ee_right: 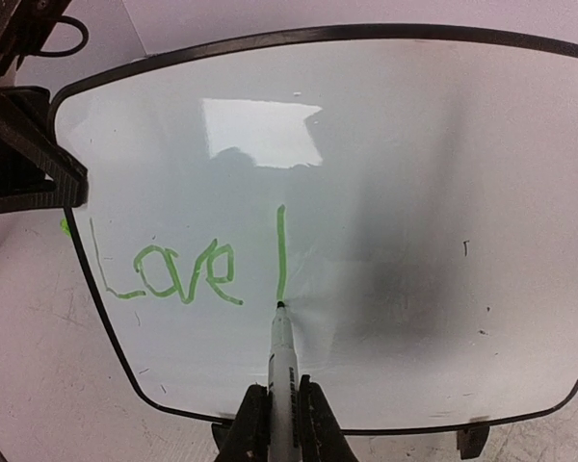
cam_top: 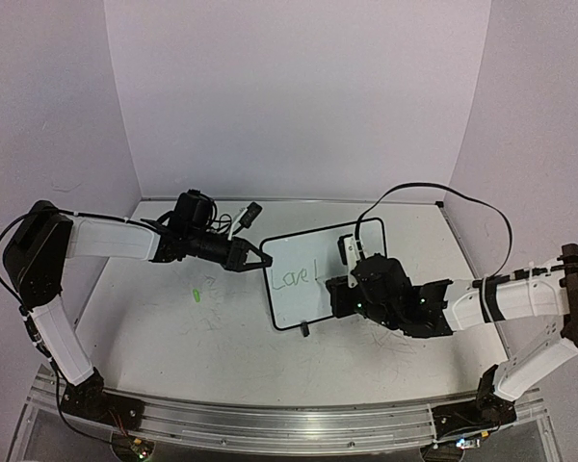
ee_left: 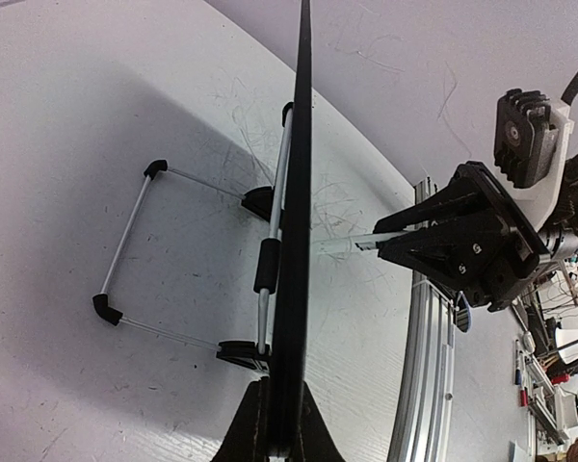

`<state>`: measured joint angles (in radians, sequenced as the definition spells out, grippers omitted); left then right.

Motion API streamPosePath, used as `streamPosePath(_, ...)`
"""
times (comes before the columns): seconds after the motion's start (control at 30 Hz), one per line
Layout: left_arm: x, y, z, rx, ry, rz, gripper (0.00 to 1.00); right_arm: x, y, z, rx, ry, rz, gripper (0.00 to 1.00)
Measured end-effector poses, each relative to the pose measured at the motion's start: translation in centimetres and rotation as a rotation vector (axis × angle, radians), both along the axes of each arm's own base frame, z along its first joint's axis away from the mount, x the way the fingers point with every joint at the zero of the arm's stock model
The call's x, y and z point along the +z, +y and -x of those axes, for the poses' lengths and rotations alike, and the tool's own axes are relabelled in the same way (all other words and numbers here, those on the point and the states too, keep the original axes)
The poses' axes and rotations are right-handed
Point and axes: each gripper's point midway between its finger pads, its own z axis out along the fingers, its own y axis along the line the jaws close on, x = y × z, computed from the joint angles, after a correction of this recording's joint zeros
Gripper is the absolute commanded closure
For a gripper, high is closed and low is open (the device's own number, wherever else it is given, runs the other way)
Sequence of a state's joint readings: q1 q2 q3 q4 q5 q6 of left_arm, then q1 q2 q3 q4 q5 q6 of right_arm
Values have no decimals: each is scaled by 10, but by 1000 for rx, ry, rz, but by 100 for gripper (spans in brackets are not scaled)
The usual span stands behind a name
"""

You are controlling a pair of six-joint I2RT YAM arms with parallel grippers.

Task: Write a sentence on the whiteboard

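Observation:
The whiteboard (cam_top: 313,260) stands tilted on the table, white with a thin black frame, with green "Love" and a vertical stroke written on it (ee_right: 183,271). My left gripper (cam_top: 253,260) is shut on the board's left edge; in the left wrist view the board shows edge-on (ee_left: 297,241) between my fingers, with its wire stand (ee_left: 135,245) behind. My right gripper (ee_right: 281,419) is shut on a white marker (ee_right: 282,361) whose tip touches the board at the bottom of the vertical stroke. In the top view the right gripper (cam_top: 345,289) is in front of the board.
The white tabletop (cam_top: 173,327) carries faint scribbles and a small green mark (cam_top: 198,294). Walls close in behind and at both sides. A metal rail (cam_top: 270,423) runs along the near edge. A black cable (cam_top: 462,197) loops over the right arm.

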<state>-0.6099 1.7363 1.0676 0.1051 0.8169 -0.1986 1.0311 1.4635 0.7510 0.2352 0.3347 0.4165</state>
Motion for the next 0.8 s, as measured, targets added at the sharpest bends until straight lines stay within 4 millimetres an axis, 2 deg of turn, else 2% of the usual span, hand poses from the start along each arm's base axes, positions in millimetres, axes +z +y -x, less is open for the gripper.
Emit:
streamPosePath(0.5, 0, 0, 0, 0, 0, 0, 100, 6, -2, -4, -19, -33, 14, 100)
streamPosePath(0.8, 0, 0, 0, -1, 1, 0, 100, 18, 2, -10, -28, -59, 3, 100)
